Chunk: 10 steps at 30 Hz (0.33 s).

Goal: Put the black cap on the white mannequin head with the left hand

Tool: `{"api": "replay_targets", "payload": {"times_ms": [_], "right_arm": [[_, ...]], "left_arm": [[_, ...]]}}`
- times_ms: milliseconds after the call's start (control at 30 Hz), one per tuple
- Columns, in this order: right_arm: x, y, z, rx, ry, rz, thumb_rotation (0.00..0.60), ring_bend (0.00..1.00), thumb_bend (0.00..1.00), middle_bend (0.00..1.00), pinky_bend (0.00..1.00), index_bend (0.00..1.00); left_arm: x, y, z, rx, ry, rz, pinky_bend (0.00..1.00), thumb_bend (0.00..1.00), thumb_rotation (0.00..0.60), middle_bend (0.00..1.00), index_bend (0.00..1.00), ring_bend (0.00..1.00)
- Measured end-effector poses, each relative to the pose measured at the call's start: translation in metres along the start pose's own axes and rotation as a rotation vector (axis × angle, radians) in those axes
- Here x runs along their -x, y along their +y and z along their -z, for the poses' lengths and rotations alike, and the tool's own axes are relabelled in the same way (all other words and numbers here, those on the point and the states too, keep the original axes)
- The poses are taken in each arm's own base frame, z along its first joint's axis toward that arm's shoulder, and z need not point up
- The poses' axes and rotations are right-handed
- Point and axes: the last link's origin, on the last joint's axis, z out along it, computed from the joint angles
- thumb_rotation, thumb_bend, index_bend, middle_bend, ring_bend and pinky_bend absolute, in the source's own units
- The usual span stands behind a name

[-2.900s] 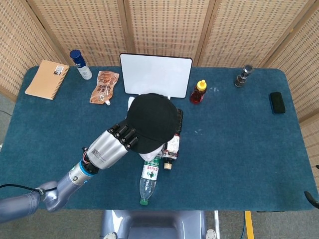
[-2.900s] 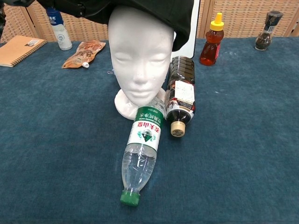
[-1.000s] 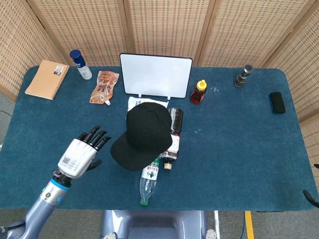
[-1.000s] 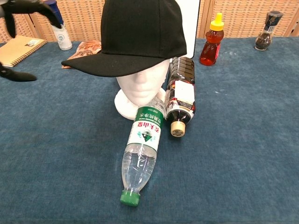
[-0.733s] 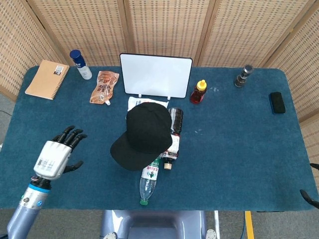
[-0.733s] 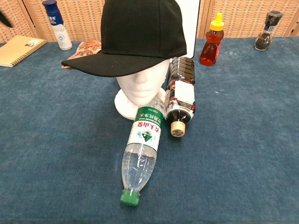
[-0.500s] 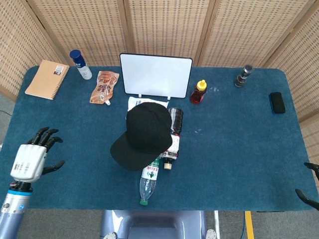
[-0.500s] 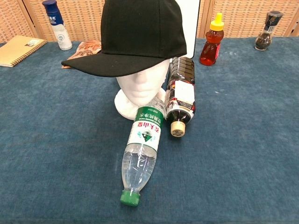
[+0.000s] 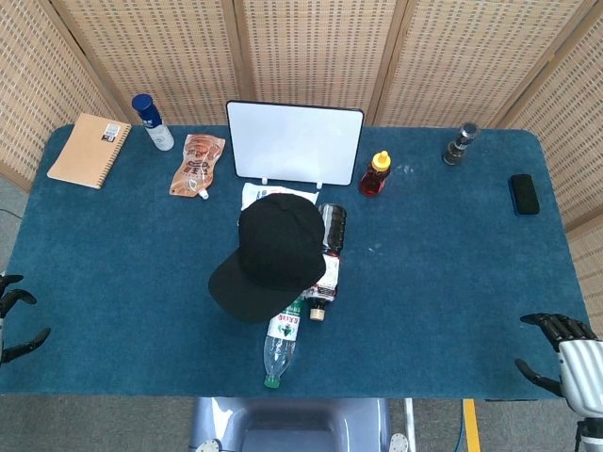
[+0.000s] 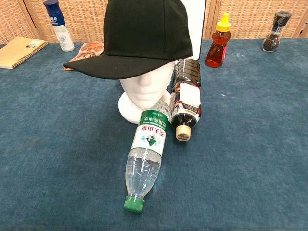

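1. Woven cane screens stand behind a table covered in dark blue cloth (image 9: 452,273), and the white foam mannequin head (image 10: 144,89) near its middle serves as landmark for what follows.
2. On that head sits the black flat-brimmed fabric cap (image 10: 144,38), its crown covering the top and its brim jutting forward and low over the face, hiding the eyes in the chest view.
3. Only the dark fingertips of the left hand (image 9: 14,325) show at the edge of the head view, well apart from the head, spread and holding nothing.
4. Low at the opposite corner, also well apart from the head, the right hand (image 9: 565,353) has its fingers apart and is empty.
5. Judging by this, the placing step looks done; at most the cap might be straightened, since it sits low.
6. Just in front of the head lie a clear plastic water bottle with a green cap (image 10: 144,161) and a dark sauce bottle (image 10: 185,98), both on their sides and touching or nearly touching its base; any return reach would have to clear them.
7. Behind the head stands a white board (image 9: 294,141), with a red squeeze bottle (image 9: 375,174) to its right, and a snack pouch (image 9: 198,163), a blue-capped bottle (image 9: 151,121) and a tan notebook (image 9: 89,149) to its left.
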Motion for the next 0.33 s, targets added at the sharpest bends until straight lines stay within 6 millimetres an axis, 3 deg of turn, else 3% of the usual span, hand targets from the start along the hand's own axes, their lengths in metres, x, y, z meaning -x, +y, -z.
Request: {"api": "replay_targets", "payload": {"times_ms": [333], "right_arm": [[0.0041,-0.0015,-0.0028,0.0,-0.014,0.0,0.6,0.33,0.2,0.38,0.33,0.33]], "left_arm": [[-0.0017,-0.0018,0.0053,0.0,-0.028,0.025,0.44,0.12,0.6,0.25,0.44,0.16]]}}
